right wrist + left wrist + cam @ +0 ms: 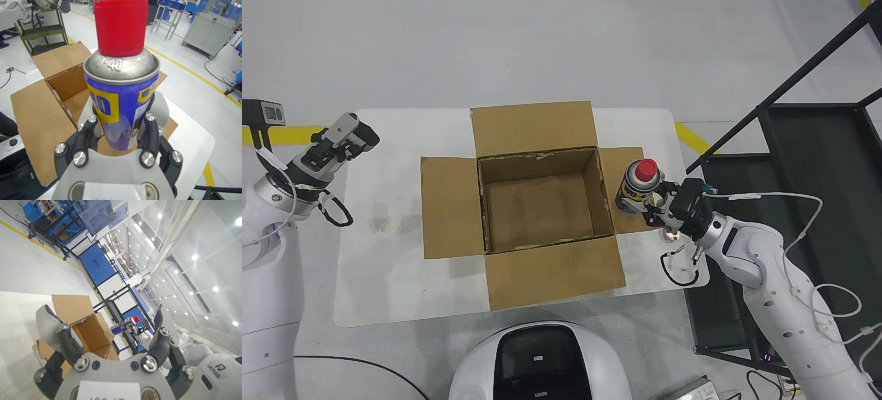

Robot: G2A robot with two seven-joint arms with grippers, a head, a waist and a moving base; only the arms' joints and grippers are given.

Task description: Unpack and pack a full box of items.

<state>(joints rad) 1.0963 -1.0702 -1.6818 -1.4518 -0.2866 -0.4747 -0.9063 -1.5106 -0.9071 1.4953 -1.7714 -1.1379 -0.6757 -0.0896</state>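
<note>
An open cardboard box (542, 205) stands in the middle of the white table (382, 270) with all flaps folded out; its inside looks bare. My right gripper (123, 121) is shut on a blue and yellow spray can (121, 91) with a red cap, held upright above the box's right flap (627, 165). The spray can (639, 184) shows just right of the box in the top view, and far off in the left wrist view (125, 323). My left gripper (105, 323) stands open and holds nothing, off the table's far left corner (342, 135).
A dark metal rack (802, 170) stands close to the table's right edge, beside my right arm. The box (90, 330) and its flaps take up the table's middle; bare tabletop lies left of it and along the front edge.
</note>
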